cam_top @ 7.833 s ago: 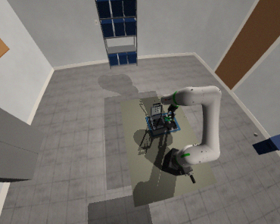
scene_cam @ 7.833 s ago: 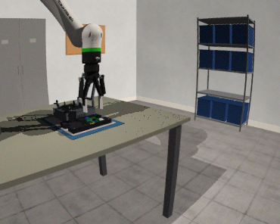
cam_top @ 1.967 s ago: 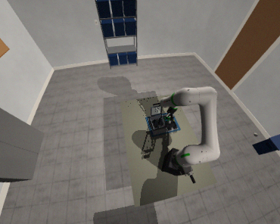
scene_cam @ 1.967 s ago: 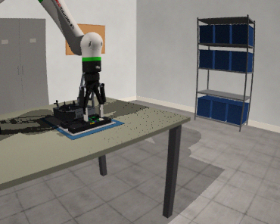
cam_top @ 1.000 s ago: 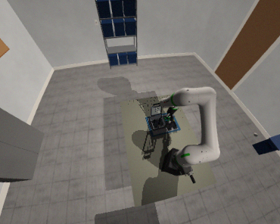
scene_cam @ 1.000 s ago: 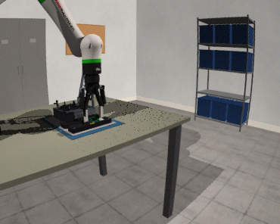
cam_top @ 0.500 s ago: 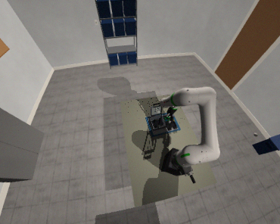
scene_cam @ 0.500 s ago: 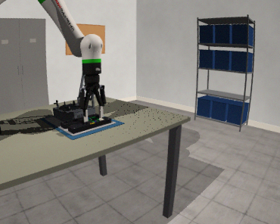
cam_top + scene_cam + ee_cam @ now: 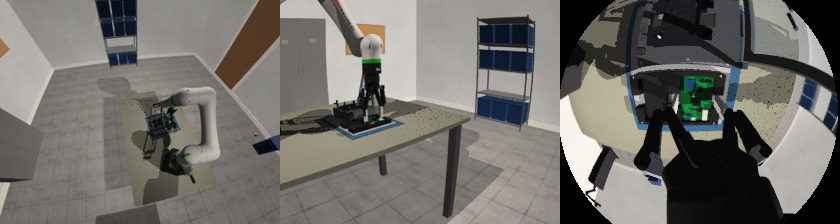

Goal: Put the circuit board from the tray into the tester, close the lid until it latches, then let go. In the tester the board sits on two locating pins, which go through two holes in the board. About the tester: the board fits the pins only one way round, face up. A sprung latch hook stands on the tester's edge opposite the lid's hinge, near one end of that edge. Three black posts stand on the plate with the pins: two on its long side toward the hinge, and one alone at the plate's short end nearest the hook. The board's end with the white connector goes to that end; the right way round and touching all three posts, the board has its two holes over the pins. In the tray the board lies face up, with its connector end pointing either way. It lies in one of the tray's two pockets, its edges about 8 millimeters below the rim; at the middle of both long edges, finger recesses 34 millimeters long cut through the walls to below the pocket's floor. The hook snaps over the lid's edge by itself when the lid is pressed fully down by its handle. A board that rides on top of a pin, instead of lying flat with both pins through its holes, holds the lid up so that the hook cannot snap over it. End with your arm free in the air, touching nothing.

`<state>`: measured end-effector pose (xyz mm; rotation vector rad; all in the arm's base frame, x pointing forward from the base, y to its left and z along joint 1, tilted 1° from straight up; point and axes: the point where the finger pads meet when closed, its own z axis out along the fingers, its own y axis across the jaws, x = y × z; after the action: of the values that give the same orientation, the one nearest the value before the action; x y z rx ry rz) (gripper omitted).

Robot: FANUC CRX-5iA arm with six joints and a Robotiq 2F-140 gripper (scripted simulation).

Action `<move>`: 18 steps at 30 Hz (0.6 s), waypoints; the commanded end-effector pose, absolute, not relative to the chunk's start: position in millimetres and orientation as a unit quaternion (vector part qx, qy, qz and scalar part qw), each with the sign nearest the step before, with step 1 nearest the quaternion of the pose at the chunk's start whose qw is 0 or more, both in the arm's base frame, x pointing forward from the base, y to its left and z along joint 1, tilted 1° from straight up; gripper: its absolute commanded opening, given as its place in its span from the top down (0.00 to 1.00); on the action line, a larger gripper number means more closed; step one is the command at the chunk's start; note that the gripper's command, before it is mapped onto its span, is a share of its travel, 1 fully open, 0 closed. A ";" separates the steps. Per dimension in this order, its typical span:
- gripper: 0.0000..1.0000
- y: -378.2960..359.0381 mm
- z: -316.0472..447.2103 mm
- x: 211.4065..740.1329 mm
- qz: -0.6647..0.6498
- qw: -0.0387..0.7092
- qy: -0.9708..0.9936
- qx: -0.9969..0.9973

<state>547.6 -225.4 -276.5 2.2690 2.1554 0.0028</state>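
Observation:
The green circuit board (image 9: 699,102) lies face up in the right pocket of the dark tray (image 9: 679,100); it also shows in the exterior view (image 9: 374,120). My gripper (image 9: 696,99) is open and points straight down over the board, one finger on each side of it. In the exterior view the fingertips (image 9: 371,114) reach down to the tray (image 9: 368,125). I cannot tell whether they touch the board. The dark tester (image 9: 685,28) stands just beyond the tray, with its lid (image 9: 769,28) swung open. The pins and posts are too small to make out.
Tray and tester sit on a blue mat (image 9: 371,129) on the table. The arm's base (image 9: 178,160) stands on the same table. A metal shelf with blue bins (image 9: 504,72) stands far off by the wall.

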 end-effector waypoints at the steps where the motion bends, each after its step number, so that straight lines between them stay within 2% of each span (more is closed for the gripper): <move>1: 0.42 -225.5 -276.3 547.8 0.001 0.006 0.689 0.725; 2: 0.42 -225.5 -276.3 547.8 0.001 0.006 0.689 0.725; 3: 0.46 -225.5 -276.3 547.8 0.001 0.006 0.689 0.725; 16: 0.46 -225.5 -276.3 547.8 0.001 0.006 0.689 0.725; 18: 0.49 -225.5 -276.3 547.8 0.001 0.006 0.689 0.725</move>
<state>547.6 -225.4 -276.5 2.2690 2.1554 0.0028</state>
